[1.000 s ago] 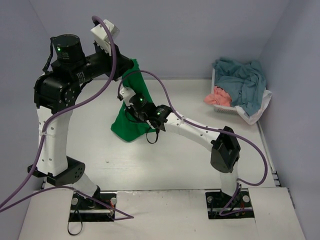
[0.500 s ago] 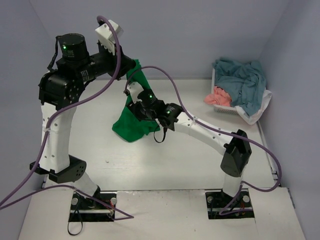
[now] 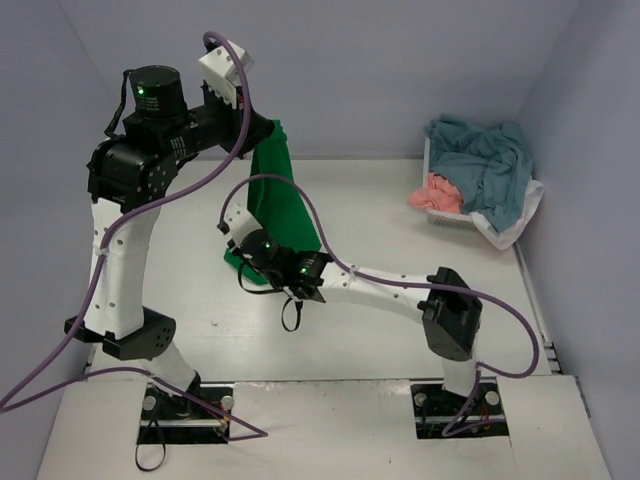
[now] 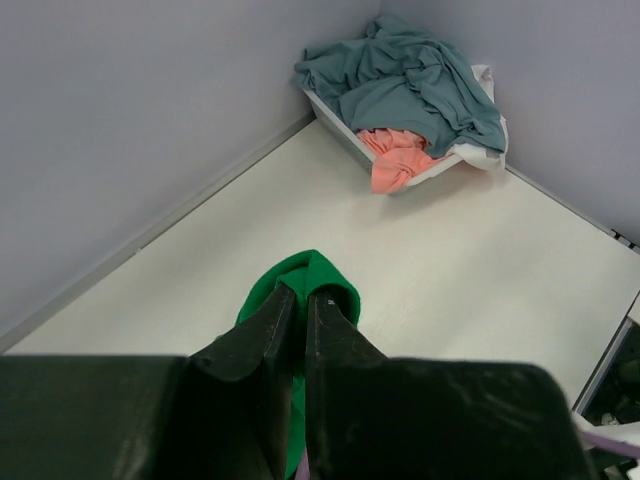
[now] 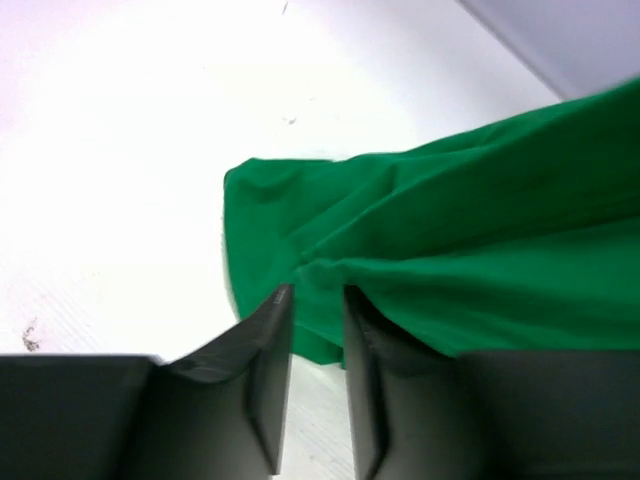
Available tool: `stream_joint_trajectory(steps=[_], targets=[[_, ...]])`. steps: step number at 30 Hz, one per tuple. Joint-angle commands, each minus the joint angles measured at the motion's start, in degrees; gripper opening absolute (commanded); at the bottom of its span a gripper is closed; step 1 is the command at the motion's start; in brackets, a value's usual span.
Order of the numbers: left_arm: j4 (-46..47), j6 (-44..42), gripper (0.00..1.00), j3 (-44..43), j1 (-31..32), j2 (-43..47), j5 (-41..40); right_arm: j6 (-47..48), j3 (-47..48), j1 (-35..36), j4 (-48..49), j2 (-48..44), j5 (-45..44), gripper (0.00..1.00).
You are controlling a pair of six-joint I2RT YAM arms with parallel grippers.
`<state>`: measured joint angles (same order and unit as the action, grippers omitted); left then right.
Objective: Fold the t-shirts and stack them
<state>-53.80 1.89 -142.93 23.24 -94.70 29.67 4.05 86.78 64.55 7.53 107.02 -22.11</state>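
A bright green t-shirt (image 3: 276, 195) hangs from my left gripper (image 3: 260, 131), which is raised high at the back and shut on the shirt's top end (image 4: 312, 268). The cloth stretches down to the table, where its lower end lies bunched. My right gripper (image 3: 245, 258) is low at that lower end. In the right wrist view its jaws (image 5: 317, 292) stand a little apart, with a fold of the green t-shirt (image 5: 450, 240) at the tips. More t-shirts, a teal one (image 3: 482, 160) and a salmon one (image 3: 436, 191), are heaped in the basket.
A white mesh basket (image 3: 522, 222) sits in the far right corner against the walls. It also shows in the left wrist view as the basket (image 4: 338, 122) under the teal cloth (image 4: 400, 80). Purple cables loop over both arms. The walls close off the back and the right.
My right arm let go of the shirt's middle, moved level and slightly to the left to its lower end, and its jaws opened and then narrowed. My left arm edged right, and the shirt hangs straighter.
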Motion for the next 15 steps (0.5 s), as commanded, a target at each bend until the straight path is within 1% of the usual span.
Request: stream_joint_trajectory(steps=[1,2,7,9,10,12,13,15], targets=[[3.79,-0.66,0.00,-2.44,-0.04,1.79,-0.23,-2.03,1.02,-0.74,7.06,2.13,-6.10,0.21],[3.79,-0.75,0.00,-2.35,0.05,2.14,-0.23,-2.03,0.93,-0.92,7.50,2.22,-6.63,0.16],[3.35,-1.45,0.00,-1.82,0.05,3.29,-0.14,-0.89,0.84,-2.67,8.29,1.79,-8.21,0.16],[3.18,-1.54,0.00,-1.82,0.05,3.46,-0.14,-0.63,0.84,-3.38,8.38,1.09,-8.56,0.09],[3.18,-1.63,0.00,-1.74,0.05,3.64,-0.14,-0.71,1.19,-4.25,8.38,0.82,-8.39,0.09],[3.18,-1.63,0.00,-1.56,0.05,3.73,0.04,-0.54,1.55,-4.96,8.03,0.12,-7.26,0.16],[3.26,-1.63,0.00,-1.38,0.05,3.90,0.04,-0.89,1.46,-5.31,7.77,-0.49,-6.29,0.33],[3.09,-1.80,0.00,-1.12,0.05,3.99,-0.14,-0.54,0.85,-5.32,7.68,-2.16,-5.84,0.52]])
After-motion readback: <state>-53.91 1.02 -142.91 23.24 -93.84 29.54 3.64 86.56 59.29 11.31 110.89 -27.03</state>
